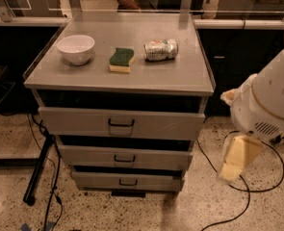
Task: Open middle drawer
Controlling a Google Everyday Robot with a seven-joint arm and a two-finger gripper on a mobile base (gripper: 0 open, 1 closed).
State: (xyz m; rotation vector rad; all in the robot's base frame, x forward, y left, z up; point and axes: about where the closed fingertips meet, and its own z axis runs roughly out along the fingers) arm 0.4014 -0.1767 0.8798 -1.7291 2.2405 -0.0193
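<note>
Grey metal middle drawer (124, 157), not yet drawn out, lies well left of the end effector (235, 159), which hangs low beside the bench (83, 76), gripper open, seemingly poised to approach.

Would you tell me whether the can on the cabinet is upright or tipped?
Tipped: the can lies on its side beside the sponge. The hand hangs low, right of the cabinet.
</note>
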